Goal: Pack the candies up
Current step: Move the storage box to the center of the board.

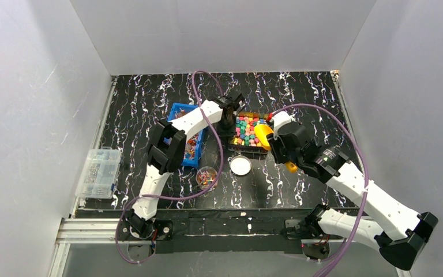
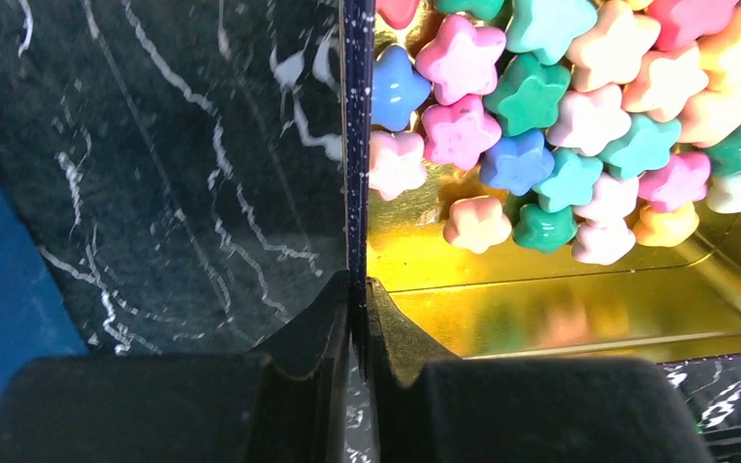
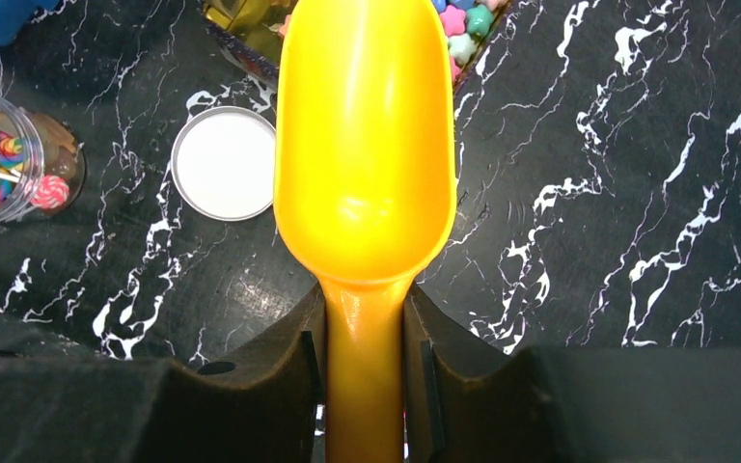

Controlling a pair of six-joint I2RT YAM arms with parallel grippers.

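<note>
Yellow plastic scoop [image 3: 365, 145] — bowl glossy and empty. The right gripper [image 3: 365, 333] is clamped on its handle, one finger on each side. From overhead the scoop mouth hangs over the right side of the tray [image 2: 355, 145], which sits about mid-table.

Left gripper [image 2: 357, 294]: jaws pinched nearly together on the tray's thin left wall, one finger outside over the marble top, one inside over the gold floor. Judged purpose: shifting the tray by its wall.

Candies [image 2: 526, 92] — star-shaped, in pink, blue, green and cream, heaped inside the tray. The gold floor nearest the left gripper is bare.

An open jar [image 3: 0, 169] with swirl lollipops inside stands closer to the near edge, left of the tray. Its white lid [image 3: 224, 162] lies flat between jar and tray, apart from both.

Step in hand, as I read it: load the scoop. Notes for doing it well:
- Bring the lip down low and slide it under the heap. A dive from above would likely scatter stars over the wall.
- Push toward a wall so the stars bank up and roll in.
- Stay clear of the left gripper's inside finger.
- The left pinch must hold firm during the shift, or the tray may skid.
- Take a modest load and level the bowl before carrying it over the lid to the jar.
</note>
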